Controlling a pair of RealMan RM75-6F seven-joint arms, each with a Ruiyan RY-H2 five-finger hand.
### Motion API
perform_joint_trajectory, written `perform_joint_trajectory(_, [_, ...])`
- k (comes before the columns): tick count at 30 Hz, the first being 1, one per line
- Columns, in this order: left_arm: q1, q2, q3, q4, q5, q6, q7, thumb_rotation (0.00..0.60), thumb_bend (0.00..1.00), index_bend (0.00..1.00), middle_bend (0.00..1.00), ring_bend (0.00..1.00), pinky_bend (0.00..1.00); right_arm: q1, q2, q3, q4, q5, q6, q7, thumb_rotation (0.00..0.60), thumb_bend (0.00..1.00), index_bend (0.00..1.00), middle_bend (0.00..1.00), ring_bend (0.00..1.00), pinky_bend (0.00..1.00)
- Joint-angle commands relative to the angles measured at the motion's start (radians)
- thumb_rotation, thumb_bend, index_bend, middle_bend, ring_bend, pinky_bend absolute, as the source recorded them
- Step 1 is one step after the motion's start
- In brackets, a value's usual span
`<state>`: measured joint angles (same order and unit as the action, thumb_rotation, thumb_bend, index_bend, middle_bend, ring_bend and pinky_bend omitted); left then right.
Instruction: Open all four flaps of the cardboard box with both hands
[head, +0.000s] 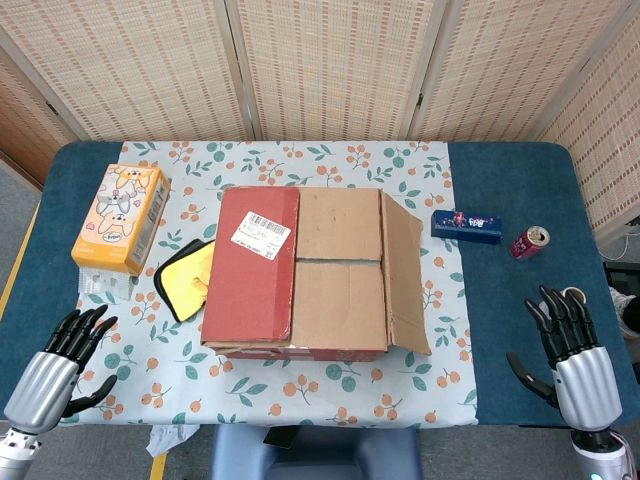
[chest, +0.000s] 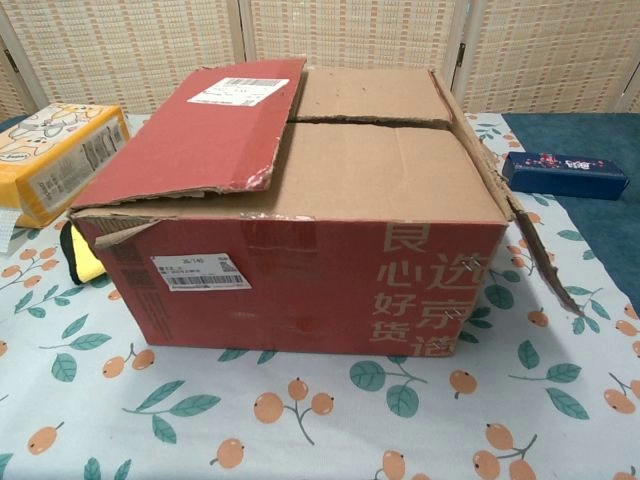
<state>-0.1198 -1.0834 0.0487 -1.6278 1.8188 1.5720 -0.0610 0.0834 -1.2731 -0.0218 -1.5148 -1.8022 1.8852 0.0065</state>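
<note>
A blue table (head: 520, 300) carries a floral cloth (head: 130, 350), with the cardboard box (head: 300, 270) at the cloth's middle. Left of the box lie a yellow pad (head: 185, 278) and an orange tissue pack (head: 118, 217). Right of the box, on bare blue, sit a dark blue packet (head: 466, 226), a red can (head: 528, 241) and a cardboard roll (head: 568, 299).

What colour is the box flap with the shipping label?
Red flap, clearest in the head view.

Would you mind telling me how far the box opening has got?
Done: the right outer flap hangs open down the cardboard box. In hand: nothing; left hand and right hand sit open, away from it. Left: the red flap and both inner flaps lie closed.
</note>
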Motion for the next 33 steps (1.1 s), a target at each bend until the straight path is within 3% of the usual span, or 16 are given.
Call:
perform_joint_trajectory(1, [-0.035,-0.002,0.004,-0.077,0.08,-0.03,0.1,0.6,0.36,0.0,0.0,0.0,0.0,0.006,0.009,0.005,-0.016,-0.015,-0.01,0.026,0.6,0.35,0.0,0.0,0.0,0.0])
perform_joint_trajectory(14, [-0.138,-0.048,-0.022,-0.333,0.079,-0.284,0.451,0.6,0.34,0.0,0.0,0.0,0.0,0.003,0.019,0.023,-0.001,-0.043,-0.007,0.086,0.6,0.35,0.0,0.0,0.0,0.0])
perform_joint_trajectory(23, [-0.19,-0.146,-0.053,-0.396,0.075,-0.367,0.583,0.6,0.37,0.0,0.0,0.0,0.0,-0.008,0.052,0.029,-0.011,-0.025,-0.01,0.161,0.6,0.35,0.0,0.0,0.0,0.0])
perform_joint_trajectory(33, [-0.26,-0.215,-0.115,-0.471,-0.041,-0.491,0.752,0.6,0.39,0.0,0.0,0.0,0.0,-0.01,0.066,0.032,-0.018,-0.043,-0.015,0.175,0.6,0.35,0.0,0.0,0.0,0.0])
